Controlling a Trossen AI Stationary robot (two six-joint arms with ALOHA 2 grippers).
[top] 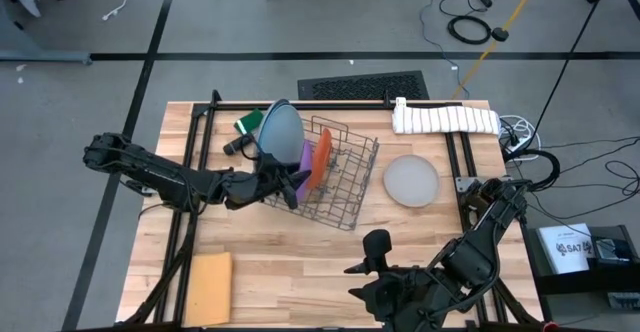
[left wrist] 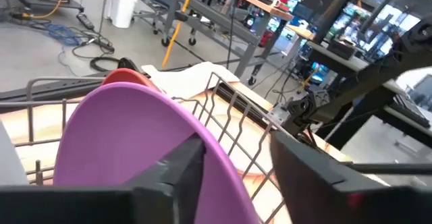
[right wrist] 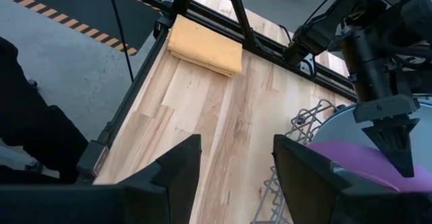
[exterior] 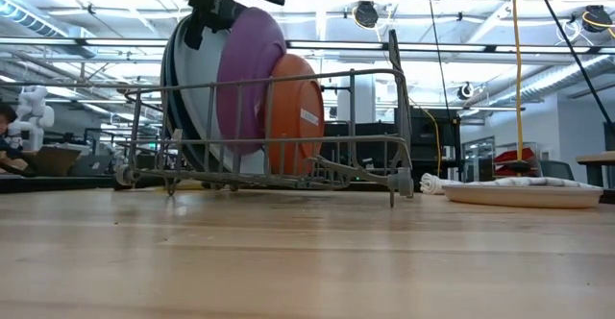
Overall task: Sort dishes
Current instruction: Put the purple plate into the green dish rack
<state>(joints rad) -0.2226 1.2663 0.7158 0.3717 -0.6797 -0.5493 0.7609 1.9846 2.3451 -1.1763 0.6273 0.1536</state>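
The round purple plastic plate [top: 305,158] stands on edge in the grey wire dish rack [top: 345,187], which sits near the middle of the pale wooden table [top: 290,257]. Just beside it, on the side away from the left arm, the smaller round orange plastic plate [top: 320,162] also stands upright in the rack, as the low view shows [exterior: 293,117]. On the purple plate's other side, large plates stand on edge: a pale grey-blue one [top: 280,132] is plain from above, and the low view shows darker rims behind it that cannot be told apart.

The left gripper [top: 290,184] is at the top edge of the purple plate [left wrist: 135,136]. Its fingers [left wrist: 172,177] stand apart, one on each side of the plate's rim; whether they press on it cannot be told.

A round light grey plastic plate [top: 411,181] lies flat on the table, well apart from the rack, toward the right arm's side. Beyond it a folded white cloth [top: 445,119] lies at the table's far edge.

The right gripper [top: 365,267] waits high over the near edge of the table, its fingers [right wrist: 169,170] spread wide and holding nothing. A folded yellow-orange cloth lies at the near corner on the left arm's side.
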